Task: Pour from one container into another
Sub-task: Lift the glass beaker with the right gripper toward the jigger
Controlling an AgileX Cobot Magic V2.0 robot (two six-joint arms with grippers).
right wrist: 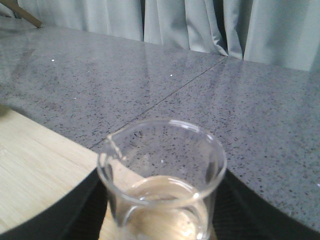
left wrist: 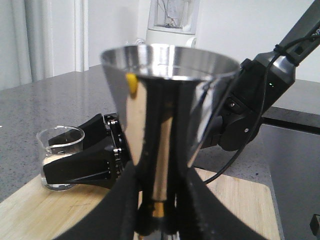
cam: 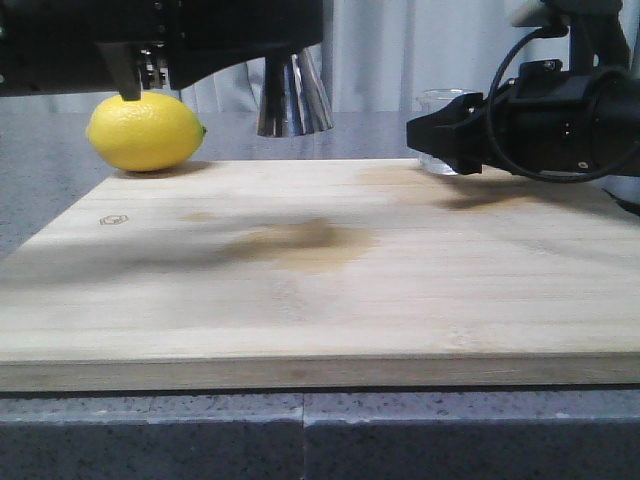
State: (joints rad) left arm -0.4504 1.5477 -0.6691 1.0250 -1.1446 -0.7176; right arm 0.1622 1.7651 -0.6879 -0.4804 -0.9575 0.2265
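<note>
Left gripper (left wrist: 159, 200) is clamping the jigger (left wrist: 167, 120) at its waist, lifted above the board (cam: 300, 290), top cut off in front view. Right gripper (right wrist: 160, 220) fingers are flanking the beaker (right wrist: 162, 175) at the board's far right corner; contact hidden, can't tell if closed

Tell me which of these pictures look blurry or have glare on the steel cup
Front view: the jigger is bright with streaky reflections, the right gripper soft-edged. Left wrist view: jigger slightly blurred close up, mirroring a yellow spot. Right wrist view: beaker fairly sharp, curtains soft behind.
</note>
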